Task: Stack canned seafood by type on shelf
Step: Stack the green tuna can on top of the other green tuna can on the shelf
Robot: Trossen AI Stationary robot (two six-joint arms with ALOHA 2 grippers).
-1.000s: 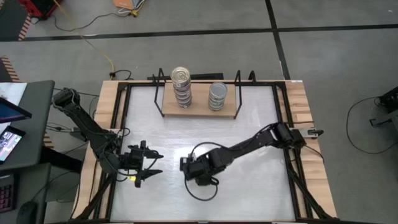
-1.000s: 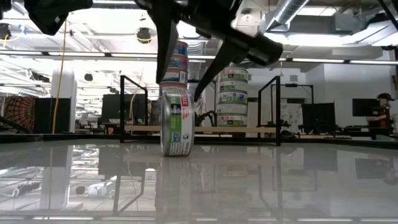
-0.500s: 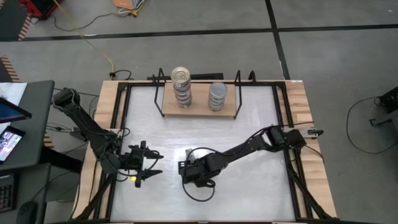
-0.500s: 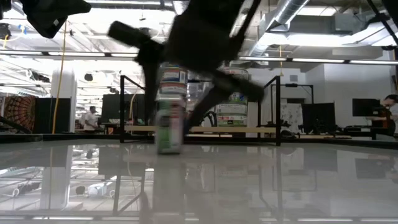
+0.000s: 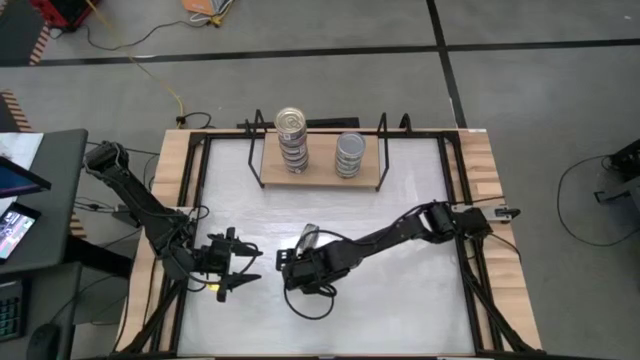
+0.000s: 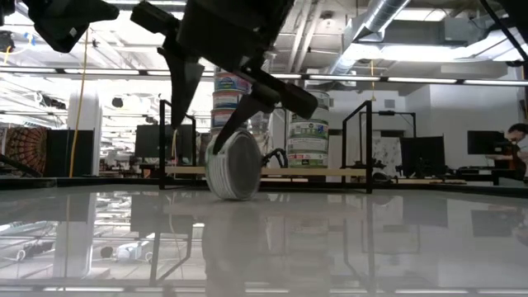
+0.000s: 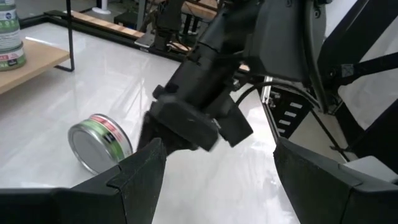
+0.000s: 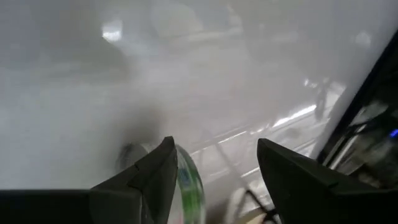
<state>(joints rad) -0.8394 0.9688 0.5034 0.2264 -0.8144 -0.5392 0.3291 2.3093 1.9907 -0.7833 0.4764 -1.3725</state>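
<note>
One tin [image 6: 234, 164] on edge on tabletop [image 5: 400, 290] | right gripper [image 6: 210, 95] spread above it, ungripped | left gripper [image 5: 238, 268] parted, idle.

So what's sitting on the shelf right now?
The shelf holds two stacks of tins: a taller stack on its left and a shorter stack beside it. Only each top lid shows fully from above; an exact count isn't clear.

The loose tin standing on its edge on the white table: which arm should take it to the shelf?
The right. Its hand is open and already right at the tin, which stands on its rim beside one finger. The left hand is open and waits farther off, toward the left edge.
</note>
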